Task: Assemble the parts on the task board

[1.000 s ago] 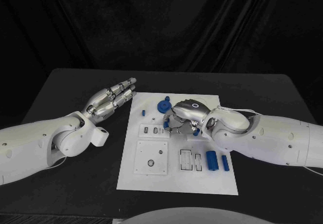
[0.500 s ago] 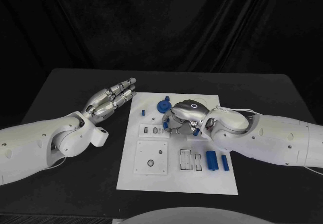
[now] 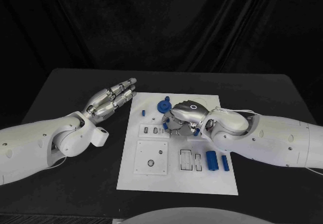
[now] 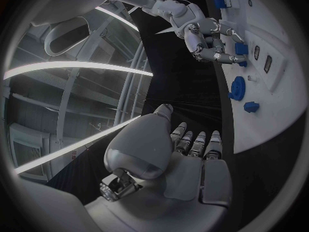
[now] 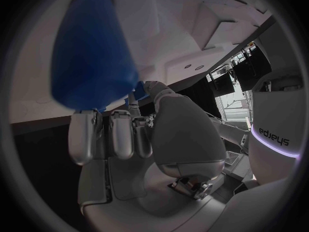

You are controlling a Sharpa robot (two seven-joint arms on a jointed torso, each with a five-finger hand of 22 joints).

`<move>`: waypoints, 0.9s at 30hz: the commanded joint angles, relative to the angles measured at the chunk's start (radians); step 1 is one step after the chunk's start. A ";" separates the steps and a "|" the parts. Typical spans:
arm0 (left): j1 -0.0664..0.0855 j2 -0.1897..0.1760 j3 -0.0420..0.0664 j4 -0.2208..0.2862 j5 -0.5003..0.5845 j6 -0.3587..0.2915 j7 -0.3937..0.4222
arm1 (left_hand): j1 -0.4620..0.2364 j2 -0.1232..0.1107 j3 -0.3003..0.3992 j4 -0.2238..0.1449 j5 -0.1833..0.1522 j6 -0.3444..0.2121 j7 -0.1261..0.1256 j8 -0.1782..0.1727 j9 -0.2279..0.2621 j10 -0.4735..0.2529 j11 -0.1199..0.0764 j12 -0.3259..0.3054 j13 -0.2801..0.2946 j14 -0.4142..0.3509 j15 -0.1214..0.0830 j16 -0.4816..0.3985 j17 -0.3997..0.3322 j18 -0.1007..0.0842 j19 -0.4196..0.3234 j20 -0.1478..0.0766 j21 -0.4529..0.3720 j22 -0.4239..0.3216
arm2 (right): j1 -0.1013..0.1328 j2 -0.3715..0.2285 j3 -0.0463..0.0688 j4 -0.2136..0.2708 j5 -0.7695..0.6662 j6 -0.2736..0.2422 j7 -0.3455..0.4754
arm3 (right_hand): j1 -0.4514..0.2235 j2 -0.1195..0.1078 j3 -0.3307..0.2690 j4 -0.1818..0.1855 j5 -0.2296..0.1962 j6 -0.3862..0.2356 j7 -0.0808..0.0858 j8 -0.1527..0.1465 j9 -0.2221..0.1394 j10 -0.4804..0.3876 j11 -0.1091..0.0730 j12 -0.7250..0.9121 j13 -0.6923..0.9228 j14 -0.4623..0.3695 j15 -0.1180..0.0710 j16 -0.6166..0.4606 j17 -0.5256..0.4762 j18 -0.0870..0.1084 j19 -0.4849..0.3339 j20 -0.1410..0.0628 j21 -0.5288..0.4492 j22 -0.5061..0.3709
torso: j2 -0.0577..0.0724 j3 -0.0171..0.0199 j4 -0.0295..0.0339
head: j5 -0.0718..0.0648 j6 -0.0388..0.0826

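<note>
White task board point(image 3: 176, 179) lies flat, its middle under the right hand point(image 3: 183, 118). A small blue part point(image 4: 241, 48) sits pinched in those fingers. Blue gear point(image 3: 163, 106) and peg point(image 3: 143, 112) lie just beyond the hand; two blue cylinders point(image 3: 212, 160) lie in front of the wrist.

Our right hand point(image 5: 138, 139) holds still with fingers point(image 5: 87, 139) reaching up to a large blue part point(image 5: 90, 56); we can't tell if they grip it. The white task board point(image 5: 187, 31) lies just behind the part.
</note>
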 commanded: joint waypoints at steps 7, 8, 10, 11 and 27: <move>-0.002 0.003 0.001 0.000 0.000 0.014 0.071 | -0.001 0.007 0.004 -0.001 0.006 -0.003 0.006 0.003 0.001 0.000 0.005 -0.007 -0.001 0.003 0.007 -0.004 -0.001 0.020 0.001 0.008 -0.003 -0.001 | -0.007 -0.001 -0.003 -0.001 -0.024 0.055 -0.047 | -0.007 -0.005 0.003 -0.021 -0.069 -0.024 0.003 -0.001 0.004 0.104 -0.005 0.003 0.263 0.060 -0.001 -0.001 -0.011 0.008 0.024 -0.001 -0.017 0.200 | 0.000 0.0001 0.0000 | 0.000 -0.002; -0.002 0.003 0.001 -0.001 0.000 0.014 0.070 | -0.001 0.007 0.004 -0.001 0.006 -0.003 0.006 0.003 0.001 0.000 0.005 -0.007 -0.001 0.003 0.007 -0.004 -0.001 0.020 0.001 0.008 -0.003 -0.001 | -0.007 -0.001 -0.003 -0.001 -0.025 0.057 -0.048 | -0.010 -0.005 0.003 -0.022 -0.076 -0.029 0.003 -0.003 0.003 0.104 -0.004 0.003 0.263 0.060 0.000 -0.002 -0.012 0.009 0.024 0.000 -0.018 0.200 | 0.000 0.0001 -0.0002 | 0.000 -0.002; -0.002 0.003 0.001 -0.001 0.000 0.014 0.070 | -0.001 0.007 0.004 -0.001 0.006 -0.003 0.006 0.003 0.001 0.000 0.005 -0.007 -0.001 0.003 0.007 -0.004 -0.001 0.020 0.001 0.008 -0.003 -0.001 | -0.007 0.000 -0.003 -0.002 -0.025 0.061 -0.051 | -0.019 -0.004 0.000 -0.027 -0.132 -0.048 0.005 -0.011 0.001 0.104 -0.002 0.003 0.263 0.060 0.001 -0.002 -0.014 0.009 0.024 0.001 -0.020 0.199 | -0.001 0.0000 -0.0003 | 0.000 -0.001; -0.002 0.003 0.001 -0.001 0.000 0.014 0.070 | -0.001 0.007 0.004 -0.001 0.006 -0.003 0.006 0.003 0.001 0.000 0.005 -0.007 -0.001 0.003 0.007 -0.004 -0.001 0.020 0.001 0.008 -0.003 -0.001 | -0.007 0.000 -0.003 -0.003 -0.025 0.063 -0.052 | -0.023 -0.003 -0.001 -0.029 -0.155 -0.061 0.007 -0.018 -0.003 0.104 -0.001 0.003 0.263 0.059 0.002 -0.003 -0.017 0.009 0.023 0.002 -0.022 0.199 | -0.001 -0.0001 -0.0001 | 0.000 -0.001; -0.002 0.002 0.001 -0.002 0.000 0.012 0.071 | -0.002 0.008 0.006 -0.002 0.005 -0.002 0.007 0.003 0.001 0.000 0.005 -0.007 -0.001 0.003 0.007 -0.004 -0.001 0.020 0.001 0.008 -0.003 -0.001 | -0.008 -0.006 -0.003 -0.002 -0.025 0.051 -0.053 | -0.056 0.005 -0.046 -0.030 -0.359 -0.194 0.007 -0.100 -0.069 0.104 0.001 0.003 0.263 0.058 0.004 -0.001 -0.026 0.010 0.024 0.005 -0.027 0.198 | 0.000 0.0002 0.0000 | 0.003 -0.001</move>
